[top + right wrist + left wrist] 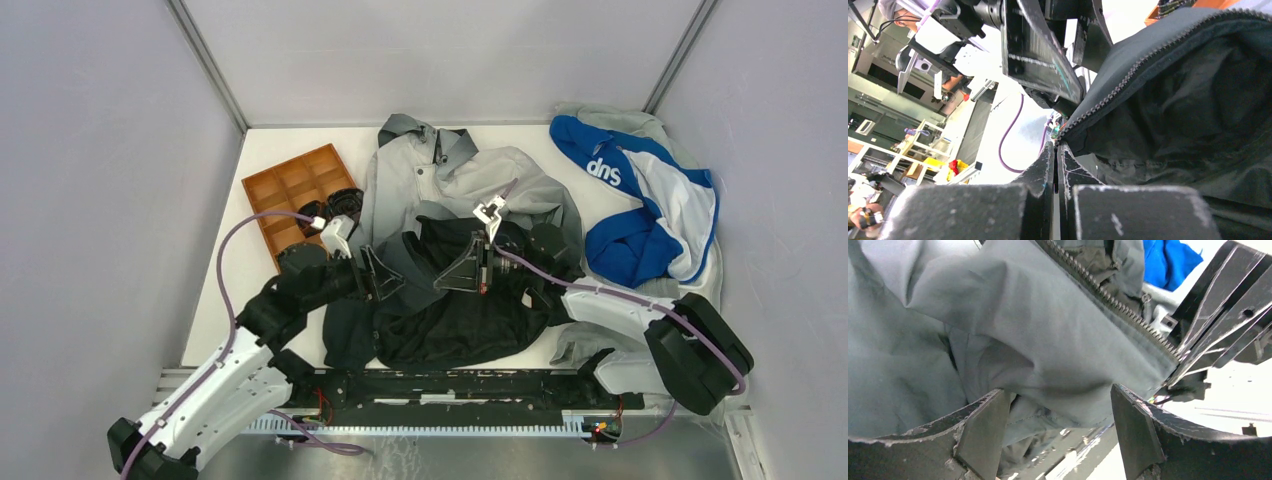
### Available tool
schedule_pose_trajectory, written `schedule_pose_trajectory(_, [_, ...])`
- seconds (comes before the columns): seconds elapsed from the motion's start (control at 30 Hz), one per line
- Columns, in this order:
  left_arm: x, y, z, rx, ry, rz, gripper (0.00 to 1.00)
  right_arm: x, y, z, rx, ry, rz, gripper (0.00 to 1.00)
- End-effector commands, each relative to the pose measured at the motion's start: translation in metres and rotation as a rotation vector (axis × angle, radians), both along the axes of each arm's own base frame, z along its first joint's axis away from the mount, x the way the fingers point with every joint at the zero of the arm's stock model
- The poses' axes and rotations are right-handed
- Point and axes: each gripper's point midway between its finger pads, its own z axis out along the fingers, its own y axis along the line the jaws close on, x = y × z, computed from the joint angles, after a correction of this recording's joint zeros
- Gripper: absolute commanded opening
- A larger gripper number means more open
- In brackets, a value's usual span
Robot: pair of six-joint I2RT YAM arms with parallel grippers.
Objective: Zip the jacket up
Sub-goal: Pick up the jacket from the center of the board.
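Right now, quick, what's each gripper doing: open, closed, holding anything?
Left gripper: open, gripping nothing; jacket cloth hangs loose at its tips.
Right gripper: closed, pinching the end of the jacket's zipper edge.

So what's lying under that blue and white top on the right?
A light grey garment shows around the blue and white top, along its far and right edges. The rest of it, and anything else beneath, is covered.

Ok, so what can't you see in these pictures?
Left wrist view: the zipper, its upper end cut off by the top edge.
Top view: the same zipper, lost in dark folds of the jacket.
Top view: dark things by the orange tray, too small, partly behind the left arm.
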Motion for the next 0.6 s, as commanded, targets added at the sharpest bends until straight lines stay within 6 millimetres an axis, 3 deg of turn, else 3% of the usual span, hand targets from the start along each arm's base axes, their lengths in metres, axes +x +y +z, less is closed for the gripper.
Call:
schedule_pose_trajectory(0.0, [-0.010, 0.008, 0.034, -0.095, 0.143, 0.123, 0.81, -0.008, -0.005, 0.023, 0.095, -0.104, 0.008, 0.00])
schedule_pose_trajectory(0.23, [-0.032, 0.012, 0.102, -0.245, 0.120, 0.110, 0.81, -0.006, -0.007, 0.028, 0.121, -0.113, -0.027, 0.00])
schedule_pose_trajectory(0.43, [-0.039, -0.003, 0.116, -0.433, 0.189, 0.078, 0.80, -0.007, -0.008, 0.025, 0.120, -0.113, -0.041, 0.00])
schedule_pose_trajectory(0.57, [-0.036, -0.007, 0.124, -0.455, 0.129, 0.038, 0.79, -0.008, -0.007, 0.023, 0.116, -0.107, -0.048, 0.00])
